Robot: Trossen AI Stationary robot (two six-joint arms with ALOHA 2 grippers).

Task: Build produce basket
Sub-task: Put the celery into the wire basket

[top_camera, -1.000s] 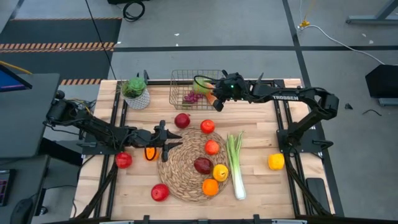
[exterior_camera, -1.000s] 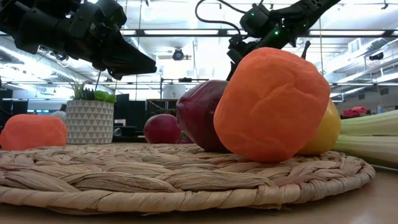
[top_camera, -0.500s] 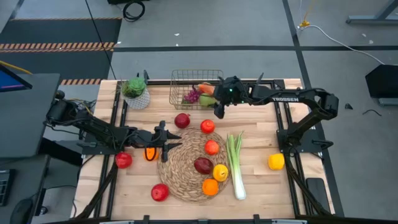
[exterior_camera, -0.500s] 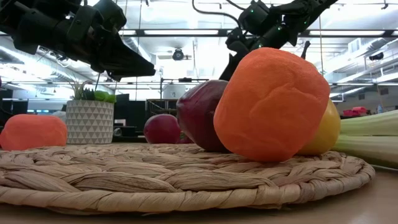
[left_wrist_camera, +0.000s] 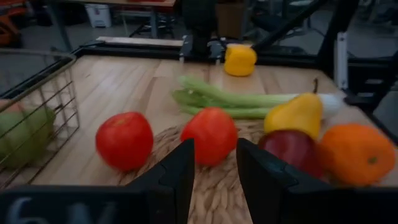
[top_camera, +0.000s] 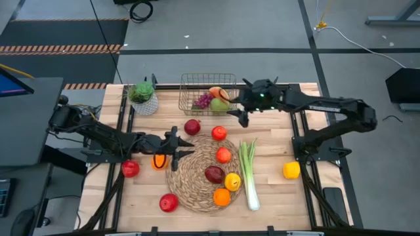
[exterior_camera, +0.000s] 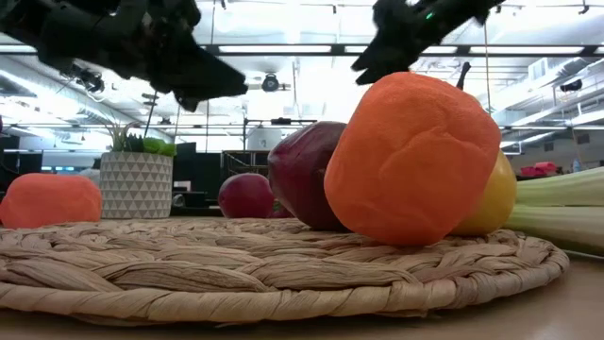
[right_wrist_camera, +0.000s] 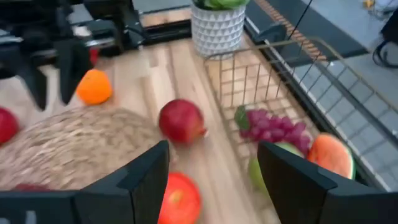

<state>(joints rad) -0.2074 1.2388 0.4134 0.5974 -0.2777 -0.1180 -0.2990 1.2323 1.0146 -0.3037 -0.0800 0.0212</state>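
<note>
The wire basket (top_camera: 197, 88) stands at the table's far edge and holds purple grapes (right_wrist_camera: 273, 127), a green pear (top_camera: 220, 105) and a watermelon slice (right_wrist_camera: 329, 155). My right gripper (top_camera: 236, 109) hangs open just right of the basket, above the table; nothing is between its fingers (right_wrist_camera: 211, 180). My left gripper (top_camera: 185, 149) hovers open at the left rim of the woven mat (top_camera: 190, 187), pointing at a red apple (left_wrist_camera: 213, 134); its narrow gap (left_wrist_camera: 214, 165) is empty. More produce lies on the mat: a dark red apple (top_camera: 214, 174), a yellow pear (top_camera: 232, 181) and an orange (top_camera: 222, 196).
A leek (top_camera: 248, 174) lies right of the mat, with a yellow fruit (top_camera: 291, 170) farther right. A pomegranate and a red apple (top_camera: 192, 126) (top_camera: 218, 133) sit between mat and basket. An orange (top_camera: 157, 162) and red apples (top_camera: 130, 168) (top_camera: 168, 202) lie left of and near the mat. A white plant pot (top_camera: 144, 101) stands far left.
My right gripper has let go of the watermelon slice, which now lies in the basket beside the pear. The gripper has then risen and drawn back a little from the basket.
</note>
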